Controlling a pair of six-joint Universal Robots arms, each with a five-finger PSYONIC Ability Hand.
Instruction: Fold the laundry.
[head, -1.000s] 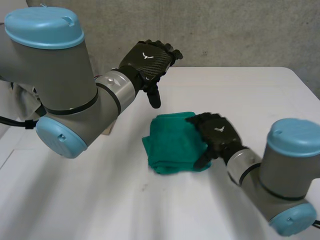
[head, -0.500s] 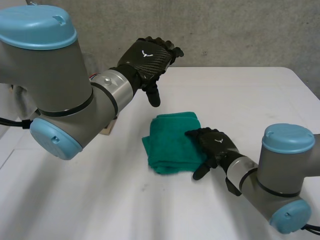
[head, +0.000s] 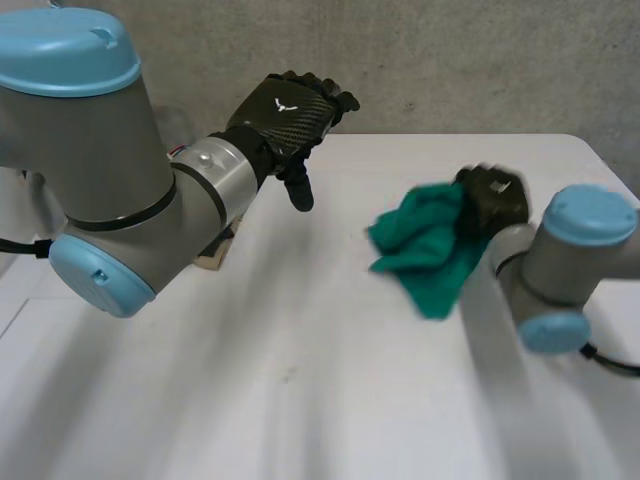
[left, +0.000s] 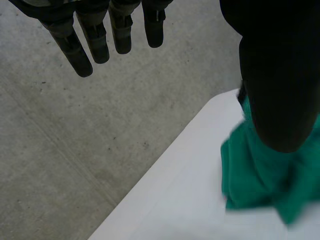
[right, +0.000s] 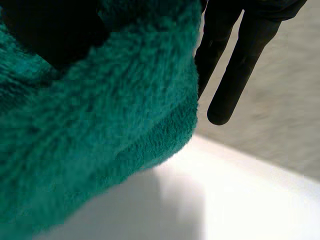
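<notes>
Head view from above; both wrist views close; common green towel (head: 425, 245).

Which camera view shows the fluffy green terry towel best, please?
The head view: the fluffy green terry towel shows whole, bunched and hanging from the right hand. The left wrist view catches part of it behind the thumb of the left hand; the right wrist view, its pile up close.
</notes>
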